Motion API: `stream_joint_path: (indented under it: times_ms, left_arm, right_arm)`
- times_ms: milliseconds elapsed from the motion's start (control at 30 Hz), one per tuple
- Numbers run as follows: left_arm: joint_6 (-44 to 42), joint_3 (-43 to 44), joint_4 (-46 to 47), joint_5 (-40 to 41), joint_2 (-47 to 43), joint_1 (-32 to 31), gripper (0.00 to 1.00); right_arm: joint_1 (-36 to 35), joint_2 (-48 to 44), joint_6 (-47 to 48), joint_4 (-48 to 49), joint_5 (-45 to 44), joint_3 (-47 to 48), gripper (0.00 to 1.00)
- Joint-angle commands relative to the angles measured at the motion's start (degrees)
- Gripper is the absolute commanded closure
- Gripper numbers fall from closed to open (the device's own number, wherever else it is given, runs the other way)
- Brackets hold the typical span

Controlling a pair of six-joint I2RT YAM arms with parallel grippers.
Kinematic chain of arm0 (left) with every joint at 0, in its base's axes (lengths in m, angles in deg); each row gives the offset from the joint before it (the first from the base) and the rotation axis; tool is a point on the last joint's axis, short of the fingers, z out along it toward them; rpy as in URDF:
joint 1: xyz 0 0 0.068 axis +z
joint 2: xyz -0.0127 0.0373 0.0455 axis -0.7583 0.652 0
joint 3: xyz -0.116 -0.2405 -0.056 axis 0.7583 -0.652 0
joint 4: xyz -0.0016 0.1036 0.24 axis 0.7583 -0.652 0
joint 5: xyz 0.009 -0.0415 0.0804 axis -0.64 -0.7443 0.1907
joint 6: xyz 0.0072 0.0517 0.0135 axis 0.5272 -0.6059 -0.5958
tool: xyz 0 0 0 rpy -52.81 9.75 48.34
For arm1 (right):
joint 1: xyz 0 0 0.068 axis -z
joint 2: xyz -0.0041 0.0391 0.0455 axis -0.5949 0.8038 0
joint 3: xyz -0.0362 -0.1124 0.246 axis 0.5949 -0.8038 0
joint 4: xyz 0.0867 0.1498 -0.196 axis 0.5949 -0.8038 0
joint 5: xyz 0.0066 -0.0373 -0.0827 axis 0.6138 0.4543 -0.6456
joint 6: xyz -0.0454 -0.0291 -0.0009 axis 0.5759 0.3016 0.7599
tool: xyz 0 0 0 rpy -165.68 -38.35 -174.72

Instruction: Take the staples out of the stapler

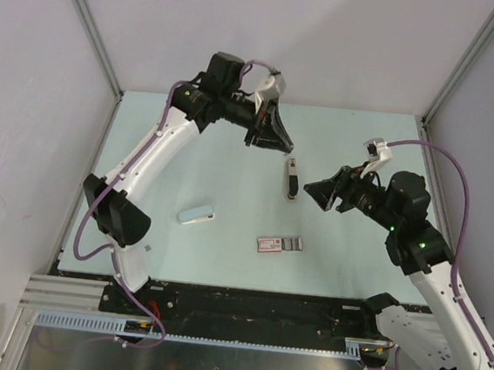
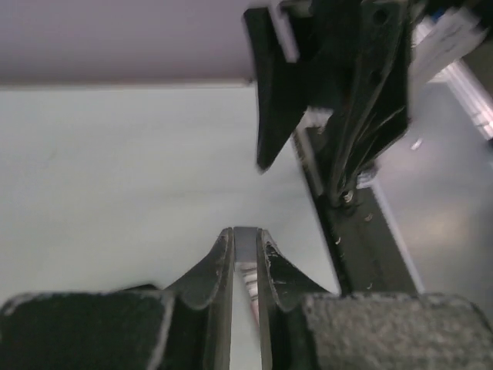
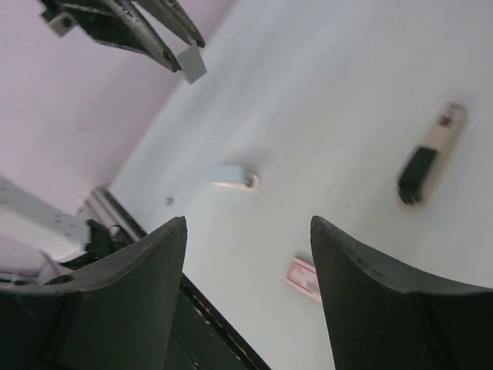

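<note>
Beyond the stapler (image 1: 291,179), the left gripper (image 1: 284,147) pinched a thin silvery strip (image 2: 245,266) — likely staples, best gripped by the other gripper before release — the right gripper (image 3: 248,231) gaping empty nearby.

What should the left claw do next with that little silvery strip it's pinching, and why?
Probably bring the left claw to the right one and hand the thin silvery strip over. It is shut on the strip above the tabletop, while the slim black-and-silver stapler lies free, untouched by the open right claw.

Even, soft overhead light, faint shadows, overhead view sharp, both wrist views blurred, near fingers defocused
</note>
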State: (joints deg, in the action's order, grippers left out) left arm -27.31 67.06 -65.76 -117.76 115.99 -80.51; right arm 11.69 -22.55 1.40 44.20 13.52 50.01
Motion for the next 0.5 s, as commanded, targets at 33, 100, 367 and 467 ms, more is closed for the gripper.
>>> stream_joint_path:
  times_ms: [33, 100, 367, 467]
  left_arm:
    - [20.42, 12.27, 0.10, -17.57, 4.25, -0.40, 0.89]
    - [26.19, 16.26, 1.84, -15.62, 5.01, -1.49, 0.89]
    - [58.34, 11.98, 30.62, -2.13, 1.59, -2.39, 0.90]
    - [67.74, 6.48, 40.07, -3.15, 0.26, -2.59, 0.90]
  right_arm:
    - [0.89, -1.72, -4.83, 14.95, 10.00, 0.34, 0.29]
    - [0.93, -1.73, -6.58, 18.84, 10.90, 0.38, 0.29]
    - [1.30, -0.45, -8.30, 24.08, 11.78, 3.59, 0.29]
    - [1.60, -0.42, -8.46, 24.16, 12.19, 4.26, 0.29]
